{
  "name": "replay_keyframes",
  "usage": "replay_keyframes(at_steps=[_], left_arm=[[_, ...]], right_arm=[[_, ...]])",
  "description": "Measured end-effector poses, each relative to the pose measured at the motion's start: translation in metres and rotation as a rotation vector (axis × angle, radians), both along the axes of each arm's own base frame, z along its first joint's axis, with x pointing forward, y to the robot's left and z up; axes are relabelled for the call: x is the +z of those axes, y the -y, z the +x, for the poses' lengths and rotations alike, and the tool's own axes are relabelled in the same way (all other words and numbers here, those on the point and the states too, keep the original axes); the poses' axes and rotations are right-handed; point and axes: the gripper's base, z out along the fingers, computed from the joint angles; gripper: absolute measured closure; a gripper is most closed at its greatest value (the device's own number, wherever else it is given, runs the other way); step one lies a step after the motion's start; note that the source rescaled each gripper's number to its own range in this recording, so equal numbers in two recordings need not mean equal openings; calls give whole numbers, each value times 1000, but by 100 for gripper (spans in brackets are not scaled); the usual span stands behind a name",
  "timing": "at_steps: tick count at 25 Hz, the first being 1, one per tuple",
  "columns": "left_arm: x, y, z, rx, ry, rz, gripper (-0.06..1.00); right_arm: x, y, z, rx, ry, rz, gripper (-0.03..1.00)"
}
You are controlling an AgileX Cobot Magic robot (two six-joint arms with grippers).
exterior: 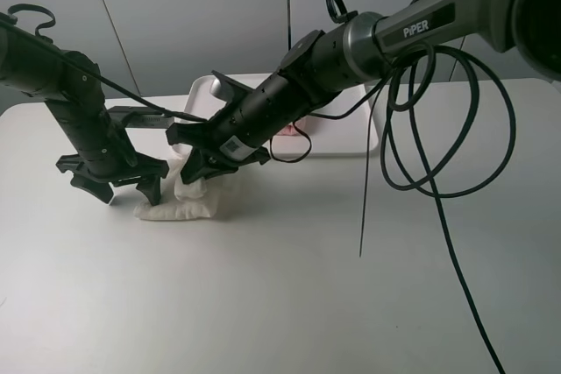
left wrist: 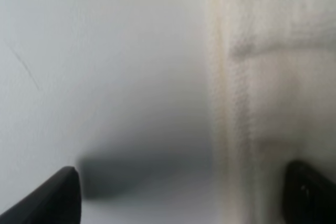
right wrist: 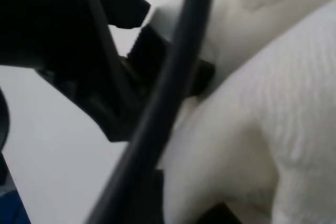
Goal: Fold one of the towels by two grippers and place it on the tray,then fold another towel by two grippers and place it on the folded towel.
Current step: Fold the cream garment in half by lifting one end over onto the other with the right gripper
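The right claw (exterior: 195,167) is hanging across the middle and clenching what looks like a raised fold of the white towel (exterior: 180,208). The towel is lying bunched on the left half of the counter (exterior: 263,304), just in front of the tray (exterior: 346,137). The left claw (exterior: 118,183) is sitting released, jaws wide, low at the towel's left edge. In its wrist view 1 finger (left wrist: 310,195) is resting over the cloth. The pink towel (exterior: 287,130) is showing on the tray, mostly hidden behind the right arm.

To fold well, the left claw is likely needing to pinch the matching corner, so that both claws are carrying the hem level. Open room is lying toward the near edge and the right. The 2 arms are crowding each other, and loose cables (exterior: 438,129) are drooping over the counter beside the tray.
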Motion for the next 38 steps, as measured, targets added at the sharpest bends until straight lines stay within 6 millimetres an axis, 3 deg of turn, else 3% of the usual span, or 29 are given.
replay_keyframes(at_steps=[18, 29, 33, 38], left_arm=[[8, 1, 6, -85, -74, 15, -4], [55, 7, 44, -112, 8, -6, -4], [69, -4, 54, -82, 17, -45, -4], [72, -23, 55, -63, -20, -71, -4]], right_arm=[[-1, 0, -1, 20, 17, 21, 94], [-1, 0, -2, 34, 19, 16, 94], [-1, 0, -3, 43, 16, 15, 94], [-1, 0, -2, 24, 5, 12, 94]])
